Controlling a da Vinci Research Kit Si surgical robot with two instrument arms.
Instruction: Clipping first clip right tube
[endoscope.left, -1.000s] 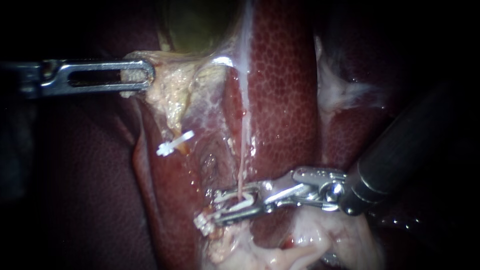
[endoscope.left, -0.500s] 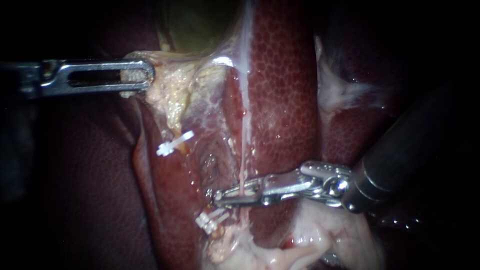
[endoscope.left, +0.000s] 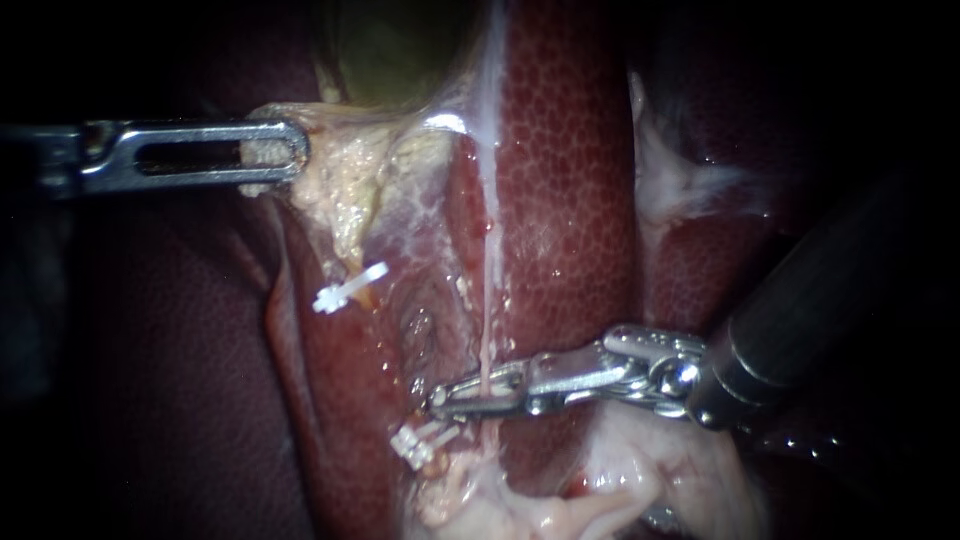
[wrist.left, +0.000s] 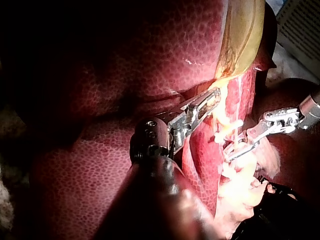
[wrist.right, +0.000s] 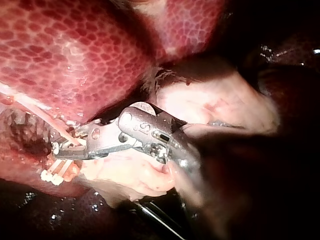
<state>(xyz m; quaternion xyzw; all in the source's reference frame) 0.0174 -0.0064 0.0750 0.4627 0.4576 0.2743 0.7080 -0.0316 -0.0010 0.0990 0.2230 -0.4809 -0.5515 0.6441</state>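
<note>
This is a surgical practice lab. A liver (endoscope.left: 570, 180) and gallbladder (endoscope.left: 400, 50) lie on their own, lit from close by with darkness around them. The slim metal left instrument (endoscope.left: 275, 155) and right instrument (endoscope.left: 445, 398) reach in. White clips (endoscope.left: 350, 287) sit on the tissue. A pale sheet (wrist.left: 300, 25) lies past the gallbladder.

Three close views
Endoscope is facing the liver (endoscope.left: 570, 150); wrist cameras are looking along their shafts (wrist.left: 155, 200); all are sharing the right instrument (endoscope.left: 447, 398).
</note>
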